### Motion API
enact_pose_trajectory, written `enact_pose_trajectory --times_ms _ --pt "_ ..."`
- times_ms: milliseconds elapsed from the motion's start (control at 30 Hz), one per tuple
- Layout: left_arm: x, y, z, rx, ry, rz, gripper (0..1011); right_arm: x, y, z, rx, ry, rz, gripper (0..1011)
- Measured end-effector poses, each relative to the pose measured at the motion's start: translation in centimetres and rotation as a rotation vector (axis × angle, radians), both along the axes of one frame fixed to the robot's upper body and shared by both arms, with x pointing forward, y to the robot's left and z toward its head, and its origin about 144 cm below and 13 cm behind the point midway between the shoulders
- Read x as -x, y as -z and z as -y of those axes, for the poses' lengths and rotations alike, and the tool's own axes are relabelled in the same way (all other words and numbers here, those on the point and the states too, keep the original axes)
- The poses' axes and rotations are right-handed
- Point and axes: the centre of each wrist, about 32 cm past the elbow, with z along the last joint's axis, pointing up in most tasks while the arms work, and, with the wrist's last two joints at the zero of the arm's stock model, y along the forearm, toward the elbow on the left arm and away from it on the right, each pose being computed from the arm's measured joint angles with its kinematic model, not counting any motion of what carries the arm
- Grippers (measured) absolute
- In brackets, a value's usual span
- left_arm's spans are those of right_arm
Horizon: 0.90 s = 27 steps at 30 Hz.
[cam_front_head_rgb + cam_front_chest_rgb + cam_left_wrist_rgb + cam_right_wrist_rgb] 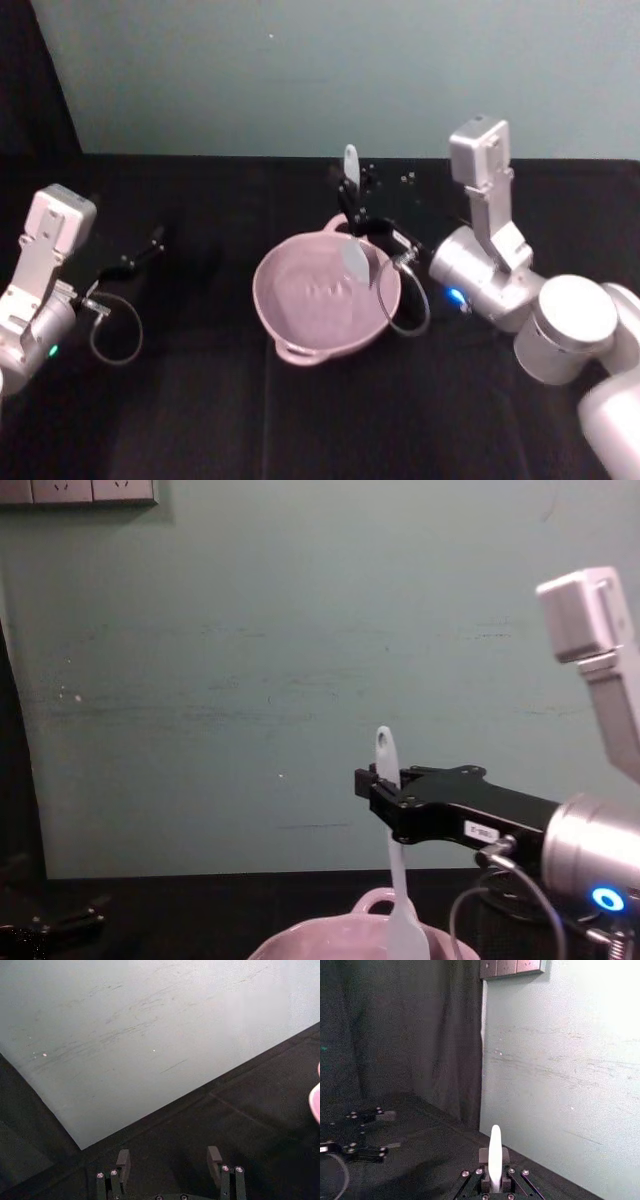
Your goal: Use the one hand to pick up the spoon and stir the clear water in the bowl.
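Starting at the right claw (352, 200): pinched tight on the handle of the spoon (355, 258), high up, just under the holed end. Held close to upright, head down, over the far right part of the bowl (268, 300). From the chest view, reaching in level from the right, above the rim, with the head dropping below the rim line. Hard to say whether wetted yet in the water (315, 295); only faint glints on the surface there. Just beside the bowl's right rim, a looped cable (410, 305) hanging from the wrist. Farther out, near the left edge of the counter (200, 420), the left claw (155, 240) parked, spread open, gripping nothing, well apart from the bowl.

Judged: pickup done, stirring at hand or just starting. Called for next: lowering a touch if the head is dry, then sweeping slow circles inside the wall, keeping the grip firm and the handle near upright. Worth minding: no knocking the rim, no shoving the bowl, no snagging the cable on it.
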Motion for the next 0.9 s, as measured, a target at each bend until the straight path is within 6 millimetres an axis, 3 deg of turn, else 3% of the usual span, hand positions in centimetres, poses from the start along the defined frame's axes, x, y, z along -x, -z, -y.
enact_pose_trajectory --times_ms 233,433,900 --pt "0.0 0.0 0.0 0.0 0.0 0.0 1011 2.4 -0.2 0.6 -0.041 -0.07 -0.041 117" --pt "0.0 0.0 0.0 0.0 0.0 0.0 1011 3.3 0.1 -0.6 -0.061 -0.133 -0.072 117" --pt "0.0 0.0 0.0 0.0 0.0 0.0 1011 0.2 1.9 -4.1 -0.1 -0.138 -0.082 117"
